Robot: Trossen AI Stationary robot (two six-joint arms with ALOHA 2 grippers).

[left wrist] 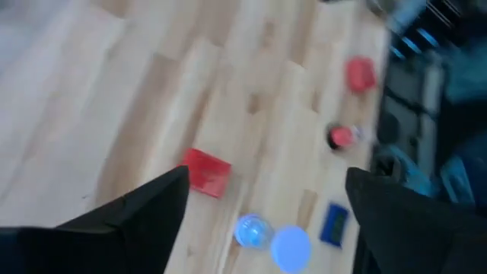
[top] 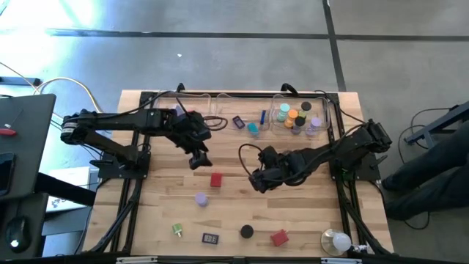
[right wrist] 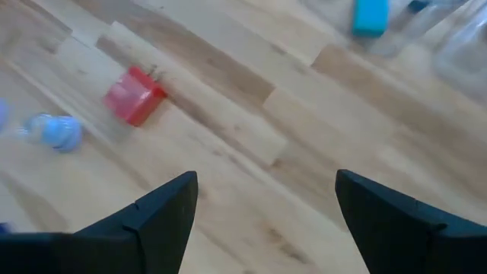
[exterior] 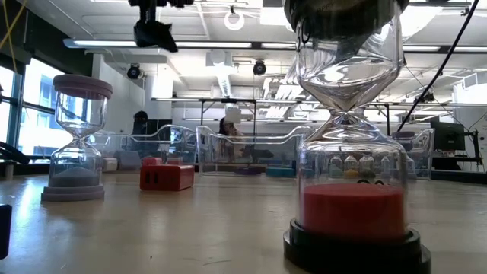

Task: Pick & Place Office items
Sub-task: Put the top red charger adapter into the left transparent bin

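Office items lie scattered over the wooden table [top: 154,213]: a red block [top: 215,180] near the middle, a lavender hourglass [top: 201,199] just toward the near edge from it, a black-capped hourglass [top: 246,232] and a second red block [top: 279,237] close to the near edge, with a small green piece [top: 177,230] and a dark clip-like piece [top: 209,237] beside them. Several round-capped pieces already sit in the clear tray [top: 282,121] at the far right corner; a teal piece [top: 253,129] and a blue stick [top: 262,116] lie along the far edge.

Both arms carry nothing. The left gripper [top: 198,159] hangs above the table with its fingers [left wrist: 144,209] spread wide, and the right gripper [top: 258,181] hovers lower, also wide apart.

What matters for the next pick is the central red block. It lies just toward the near edge from the left gripper and level with the right gripper, toward the table's left edge. The left gripper looks slightly nearer, and in its wrist view the block [left wrist: 205,170] sits just ahead of the fingers, off to one side. The block is squarish, so its long axis hardly constrains the grasp; a short advance and descent should straddle it.
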